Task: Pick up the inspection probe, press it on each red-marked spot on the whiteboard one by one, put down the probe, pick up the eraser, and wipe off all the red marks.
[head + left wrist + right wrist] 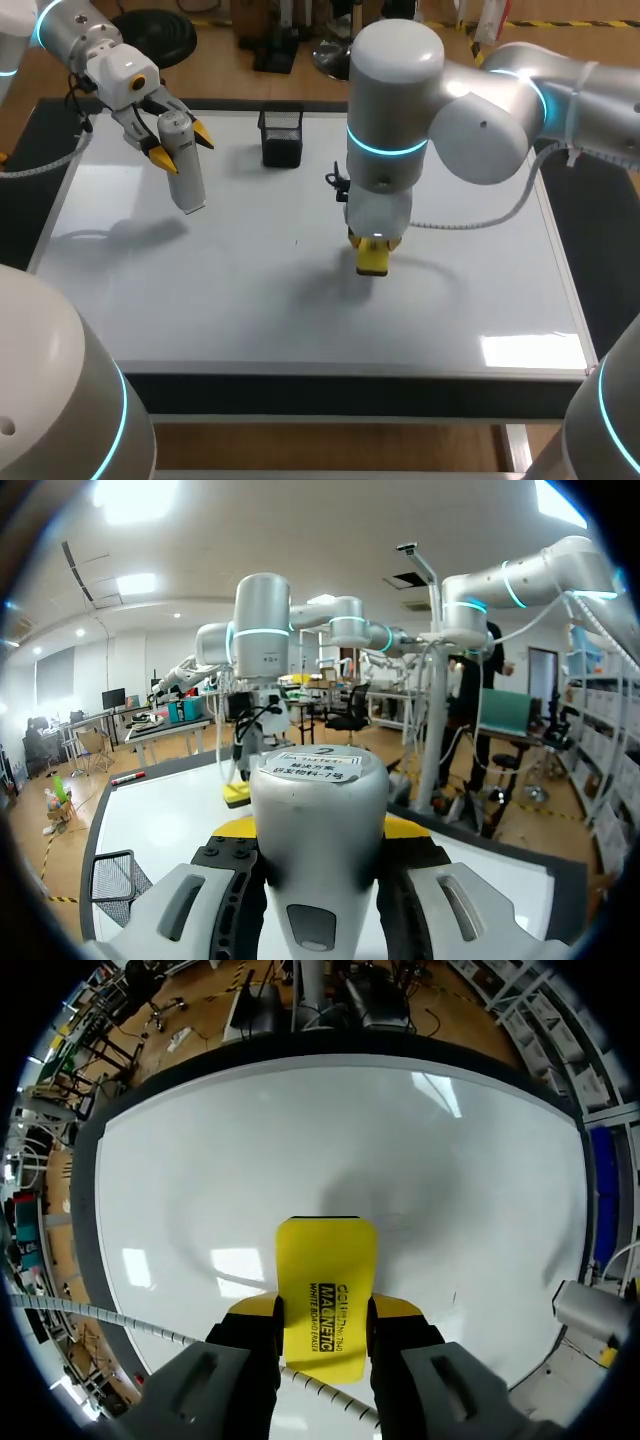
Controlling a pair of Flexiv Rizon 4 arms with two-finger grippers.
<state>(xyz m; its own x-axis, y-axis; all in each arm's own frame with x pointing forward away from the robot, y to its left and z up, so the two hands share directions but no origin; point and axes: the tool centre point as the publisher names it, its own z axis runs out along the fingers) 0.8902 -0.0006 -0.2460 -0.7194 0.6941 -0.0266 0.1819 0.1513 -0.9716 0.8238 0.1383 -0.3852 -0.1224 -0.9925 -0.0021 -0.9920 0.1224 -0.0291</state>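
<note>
A grey-white cylindrical probe [184, 165] hangs tilted above the whiteboard's [240, 300] far left part, and my left gripper [181, 144] is shut on it. In the left wrist view the probe [318, 820] fills the gap between the fingers. My right arm reaches to the board's middle, its gripper [374, 243] shut on a yellow eraser [373, 259] pointing down at the surface. The eraser [326, 1290] sits between the right gripper's [325, 1310] yellow tips. Whether it touches the board I cannot tell. No red marks show on the whiteboard [200, 1160].
A black mesh basket [281, 135] stands at the board's far edge, between the two grippers. A marker [128, 778] lies near one board edge in the left wrist view. The board's dark frame [350, 385] runs along the near side.
</note>
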